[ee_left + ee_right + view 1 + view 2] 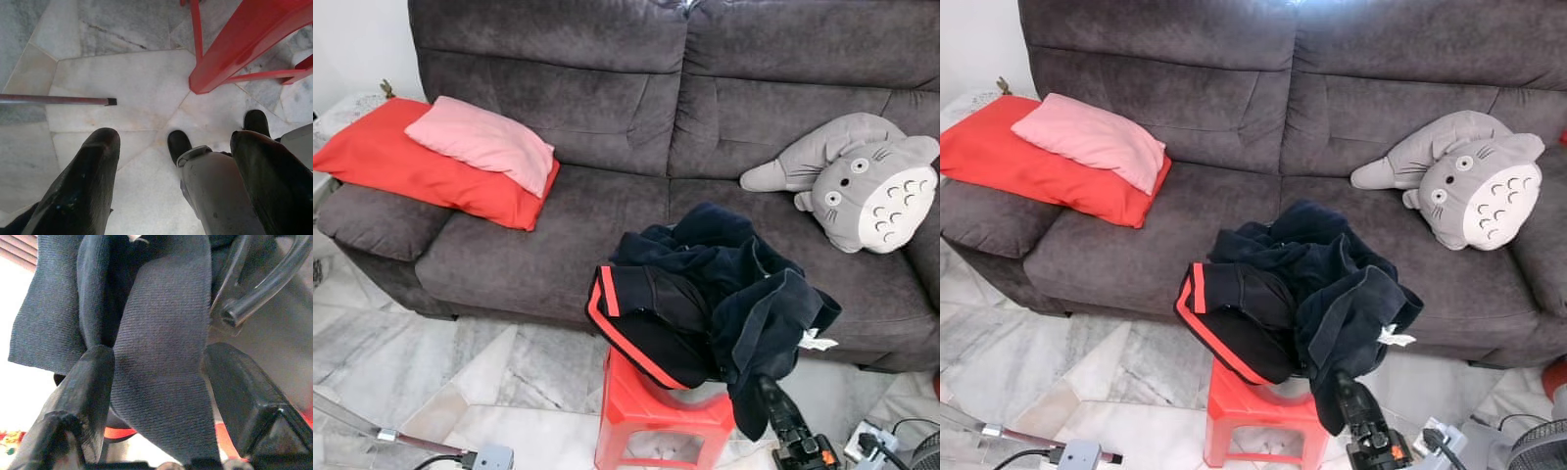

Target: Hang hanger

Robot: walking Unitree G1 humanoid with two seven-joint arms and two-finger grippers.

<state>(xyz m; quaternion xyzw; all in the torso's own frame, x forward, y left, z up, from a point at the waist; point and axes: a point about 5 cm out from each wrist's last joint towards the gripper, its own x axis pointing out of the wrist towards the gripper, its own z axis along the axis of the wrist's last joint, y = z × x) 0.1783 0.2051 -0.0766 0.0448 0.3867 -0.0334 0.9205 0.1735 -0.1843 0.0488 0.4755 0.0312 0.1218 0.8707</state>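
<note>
A heap of dark navy clothing with a red-striped black cuff [705, 294] is piled on a small red plastic stool [656, 411] that stands on the pale marble floor [431, 362] just in front of a wide grey fabric sofa [607, 147]. The right gripper [773, 399] reaches up from below into the hanging edge of the pile, and in its wrist view its two black fingers [93, 377] stand apart with a fold of the dark cloth lying between them; whether they actually pinch it I cannot tell. Just beside that cloth a black plastic hanger [254, 289] shows, its curved bar and rounded end tucked in against the garment. The left gripper [171, 166] hangs low over the floor near the stool's legs, fingers spread wide with nothing between them, and a thin metal rod [54, 100] juts out above the tiles nearby. On the sofa's left end a pink pillow [484, 142] rests on a red cushion [411, 162], and a grey Totoro plush toy [862, 181] leans at the right end.
</note>
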